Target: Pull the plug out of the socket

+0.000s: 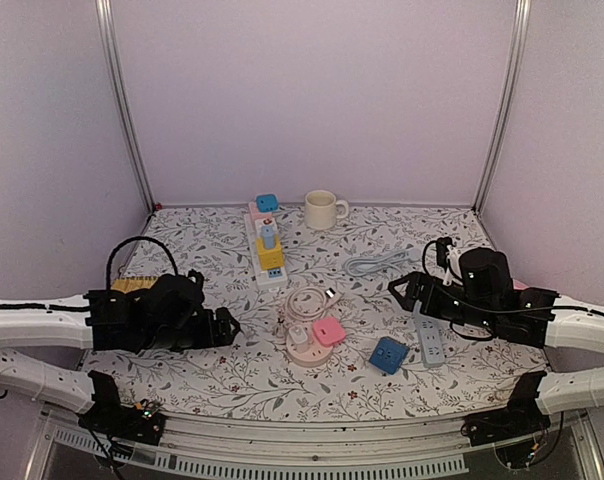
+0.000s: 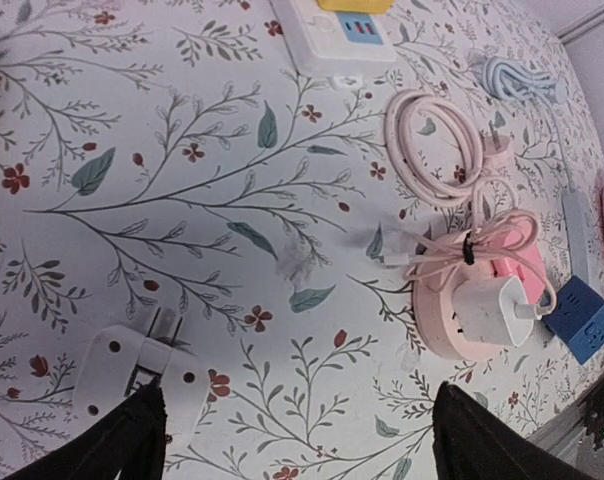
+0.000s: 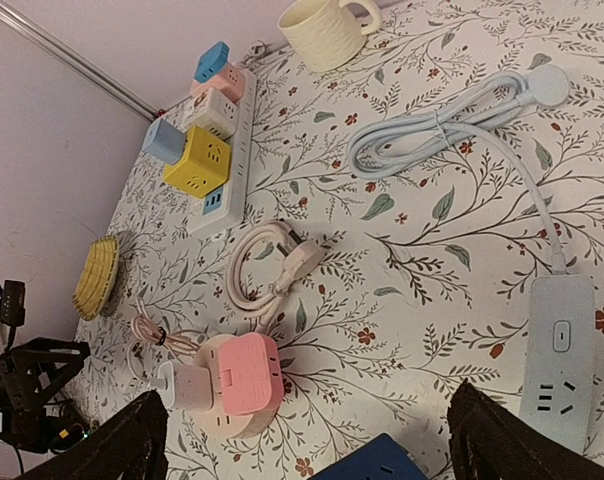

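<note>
Pink and round, the socket hub (image 1: 310, 348) is pictured near the middle of the floral-printed counter (image 1: 212, 375). A white charger plug (image 2: 492, 310) is seated in its top and a pink cube adapter (image 3: 247, 373) is plugged in beside it. A thin pink cable (image 2: 462, 250), bundled with a dark tie, is draped across the hub.

The left tool (image 2: 300, 395) is held low over the counter to the left of the hub and well apart from it. Its fingers are spread wide and nothing is gripped. A loose white plug (image 2: 132, 370) is seen lying on the counter with its flat prongs exposed, just beside one finger (image 2: 122, 440); whether it is touched cannot be told.

The right tool (image 3: 310, 395) is likewise spread wide and empty, and is held above the counter to the right of the hub, near a pale blue power strip (image 3: 557, 360) whose cord is looped toward the back.

A blue cube adapter (image 1: 389, 354) is set between the hub and that strip. A coiled pink cord (image 3: 267, 270) is laid just behind the hub. Further back, a white power strip (image 1: 265, 250) loaded with cube adapters, one of them yellow, is shown, and a cream mug (image 1: 322, 210) is stood near the rear wall.
</note>
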Controlling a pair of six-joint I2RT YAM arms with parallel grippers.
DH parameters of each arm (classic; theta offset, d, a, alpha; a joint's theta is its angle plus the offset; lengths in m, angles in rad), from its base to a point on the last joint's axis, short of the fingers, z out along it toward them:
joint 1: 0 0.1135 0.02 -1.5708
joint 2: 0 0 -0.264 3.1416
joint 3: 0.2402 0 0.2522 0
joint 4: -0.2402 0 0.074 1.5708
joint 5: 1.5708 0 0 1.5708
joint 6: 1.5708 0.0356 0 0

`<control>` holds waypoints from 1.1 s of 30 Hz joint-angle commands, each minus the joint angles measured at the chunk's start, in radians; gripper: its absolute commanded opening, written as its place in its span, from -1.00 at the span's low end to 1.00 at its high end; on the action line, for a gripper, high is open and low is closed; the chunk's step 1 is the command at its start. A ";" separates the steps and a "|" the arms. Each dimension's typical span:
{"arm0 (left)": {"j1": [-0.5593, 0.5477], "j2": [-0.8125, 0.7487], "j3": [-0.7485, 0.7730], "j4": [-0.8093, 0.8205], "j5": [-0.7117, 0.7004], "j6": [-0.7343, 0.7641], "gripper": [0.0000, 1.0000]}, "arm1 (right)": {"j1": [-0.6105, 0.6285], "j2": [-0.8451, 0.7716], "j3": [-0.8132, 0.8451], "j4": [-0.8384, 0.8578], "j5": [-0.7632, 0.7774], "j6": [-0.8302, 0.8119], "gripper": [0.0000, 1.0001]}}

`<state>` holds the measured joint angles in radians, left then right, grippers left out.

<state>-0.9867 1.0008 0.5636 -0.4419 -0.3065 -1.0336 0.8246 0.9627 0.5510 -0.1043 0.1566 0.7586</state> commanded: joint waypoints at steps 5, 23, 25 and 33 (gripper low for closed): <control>-0.173 0.263 0.189 -0.002 -0.100 0.057 0.84 | 0.008 -0.052 -0.009 0.020 0.022 -0.008 0.98; -0.245 0.445 0.269 0.084 -0.046 0.089 0.85 | 0.026 0.510 0.243 0.215 -0.339 -0.115 1.00; -0.245 0.434 0.262 0.084 -0.051 0.088 0.85 | 0.025 0.565 0.256 0.230 -0.342 -0.110 1.00; -0.244 0.412 0.238 0.083 -0.065 0.080 0.85 | 0.026 0.743 0.313 0.269 -0.457 -0.118 0.95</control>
<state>-1.2194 1.4364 0.8192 -0.3771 -0.3538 -0.9535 0.8444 1.6489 0.8295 0.1101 -0.2039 0.6540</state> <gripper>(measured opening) 0.926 0.984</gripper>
